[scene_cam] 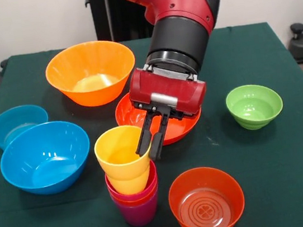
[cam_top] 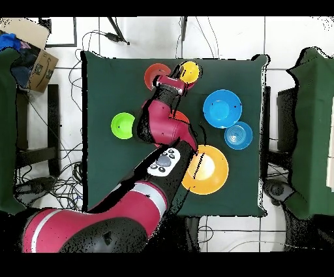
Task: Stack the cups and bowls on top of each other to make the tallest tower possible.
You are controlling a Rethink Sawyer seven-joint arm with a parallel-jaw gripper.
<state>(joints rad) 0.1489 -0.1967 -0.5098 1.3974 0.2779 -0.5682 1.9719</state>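
The tower (scene_cam: 133, 192) stands near the table's front: a purple base cup (scene_cam: 137, 212), a crimson rim (scene_cam: 151, 184) above it and a yellow cup (scene_cam: 121, 151) on top, tilted. The orange-red cup is mostly hidden inside. My gripper (scene_cam: 149, 152) reaches down at the yellow cup's right rim, with its two black fingers (scene_cam: 158, 138) close together, one on each side of the rim. In the overhead view the gripper (cam_top: 179, 83) is beside the yellow cup (cam_top: 190, 71). The red-orange shallow bowl (scene_cam: 132, 116) lies behind, partly covered by the gripper.
The large orange-yellow bowl (scene_cam: 90, 71) is at the back left. The large blue bowl (scene_cam: 44, 156) and small blue bowl (scene_cam: 16, 123) are at the left. The green bowl (scene_cam: 253, 105) is at the right. The translucent orange bowl (scene_cam: 207, 201) sits right of the tower.
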